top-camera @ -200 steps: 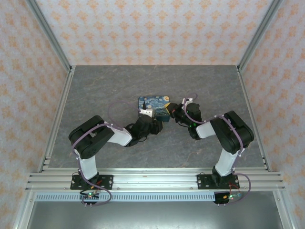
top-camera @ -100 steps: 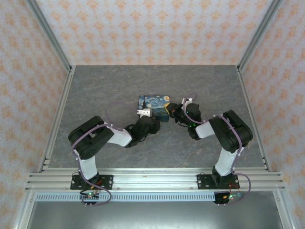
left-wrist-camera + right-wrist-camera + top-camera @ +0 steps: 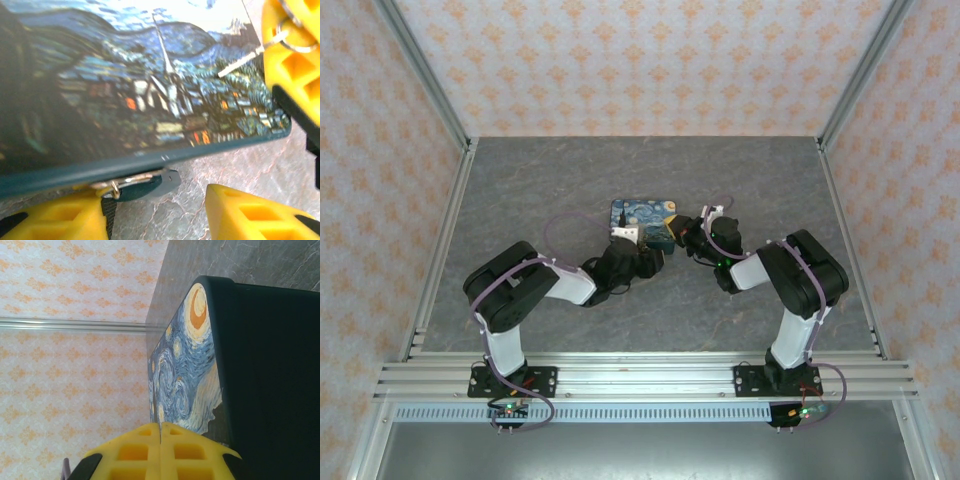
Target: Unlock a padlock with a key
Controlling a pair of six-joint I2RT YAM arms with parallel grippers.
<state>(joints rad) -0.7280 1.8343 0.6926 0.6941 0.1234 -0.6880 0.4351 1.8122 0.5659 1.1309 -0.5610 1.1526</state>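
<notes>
Padlock (image 3: 150, 182) in sight: a tiny dark teal body with a bit of silver metal at its left end, hanging at the latch, tucked right under the near edge of the night-sky box (image 3: 150, 100). And the key (image 3: 242, 59), slim and silver, slants over the lid's right corner, its ring end held by the right hand (image 3: 678, 238).
</notes>
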